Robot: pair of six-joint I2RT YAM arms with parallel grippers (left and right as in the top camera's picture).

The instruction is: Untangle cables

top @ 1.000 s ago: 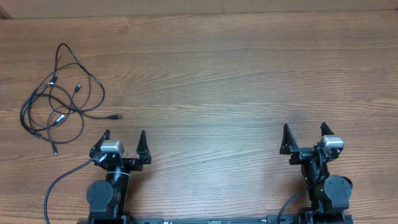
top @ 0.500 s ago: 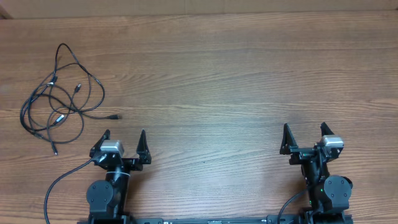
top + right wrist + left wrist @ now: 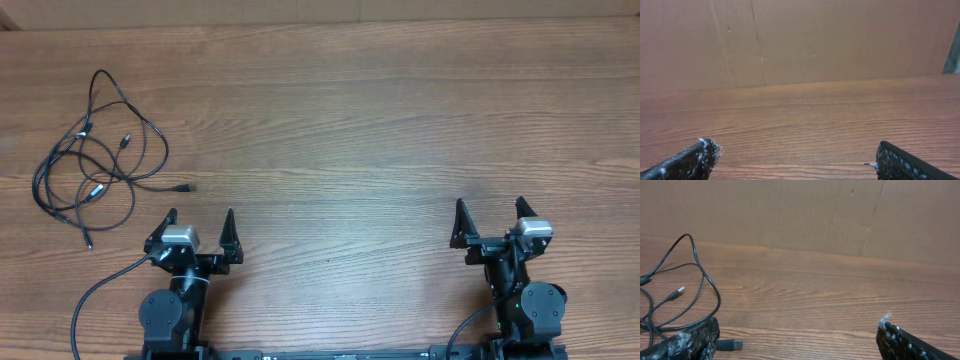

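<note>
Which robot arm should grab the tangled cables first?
Left. The cables lie close to the open left fingers and show in the left wrist view. The right fingers, also open, sit far across the table and see no cables.

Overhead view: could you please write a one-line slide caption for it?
Tangled cables lie at the table's left; the left gripper and right gripper sit open, touching nothing.

Your view shows a robot lab bench. What tells you so: a wood-grain table [image 3: 380, 120], a plain brown board wall [image 3: 790, 210] along its far edge, and a left arm [image 3: 165, 310] and right arm [image 3: 540, 305] set side by side at its near edge, trailing black wiring [image 3: 100, 290].
</note>
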